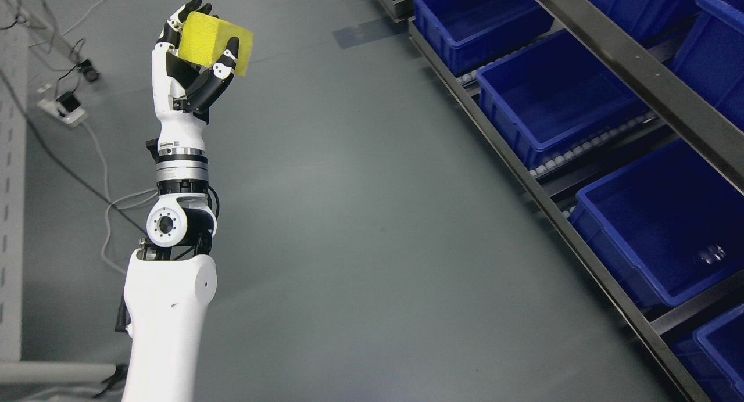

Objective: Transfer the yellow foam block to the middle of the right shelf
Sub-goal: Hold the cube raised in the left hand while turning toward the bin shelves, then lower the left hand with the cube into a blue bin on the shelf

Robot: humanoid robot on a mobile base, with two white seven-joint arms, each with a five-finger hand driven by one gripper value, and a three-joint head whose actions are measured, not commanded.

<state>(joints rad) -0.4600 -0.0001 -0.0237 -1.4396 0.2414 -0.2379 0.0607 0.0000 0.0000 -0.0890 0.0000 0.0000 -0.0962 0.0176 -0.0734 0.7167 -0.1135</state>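
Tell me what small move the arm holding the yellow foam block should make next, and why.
Probably swing the left hand rightward toward the shelf. It already grips the yellow foam block, raised over open grey floor, while the blue bins all sit well off to the right, so the block has to cross that gap first.

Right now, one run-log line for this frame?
left hand: shut on yellow foam block, raised | right arm: out of view | blue plastic bins on right shelf: block not placed

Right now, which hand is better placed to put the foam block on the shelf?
Left. The left hand already grips the yellow foam block; the right is out of view. The shelf lies to its right.
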